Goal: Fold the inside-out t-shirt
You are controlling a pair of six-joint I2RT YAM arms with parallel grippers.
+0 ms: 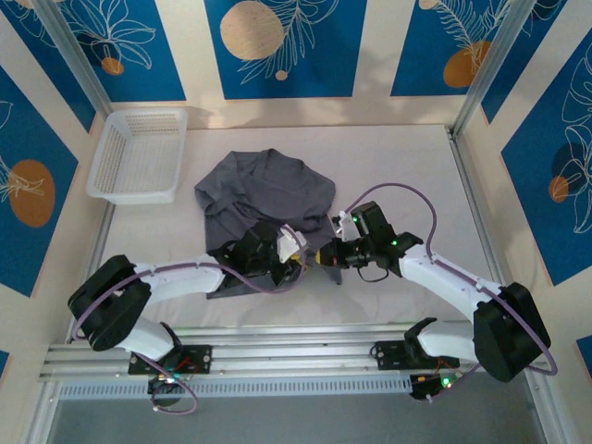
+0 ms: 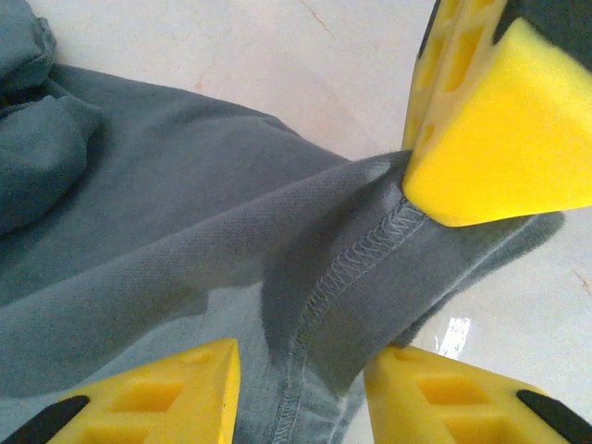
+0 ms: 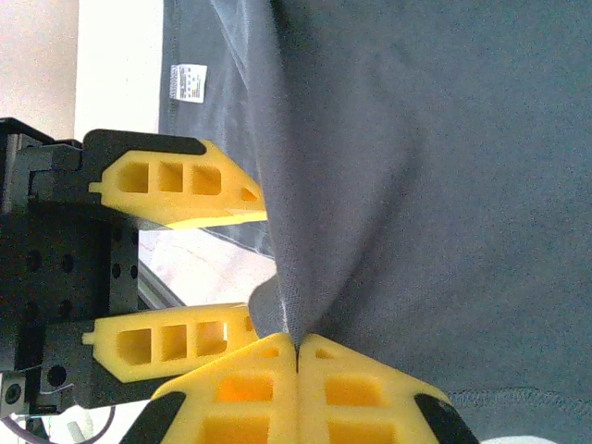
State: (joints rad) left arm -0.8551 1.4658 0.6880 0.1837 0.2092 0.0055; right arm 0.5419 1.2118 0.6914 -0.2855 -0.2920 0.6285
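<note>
The slate-grey inside-out t-shirt (image 1: 268,190) lies crumpled mid-table, its stitched seam (image 2: 356,264) showing. At its near edge the two grippers meet. My right gripper (image 3: 298,344) is shut on a raised fold of the t-shirt (image 3: 407,185), which rises tent-like from its yellow pads; in the left wrist view one of its fingers (image 2: 499,120) presses on the hem. My left gripper (image 2: 301,359) is open and straddles the seamed edge, cloth lying between its fingers (image 3: 180,190). From above, the left gripper (image 1: 290,252) and right gripper (image 1: 320,255) sit almost tip to tip.
A white mesh basket (image 1: 139,155) stands at the back left of the table. A white care label (image 3: 190,83) shows on the shirt. Pale tabletop (image 1: 407,166) surrounds the shirt, and metal rails run along the near edge (image 1: 296,351).
</note>
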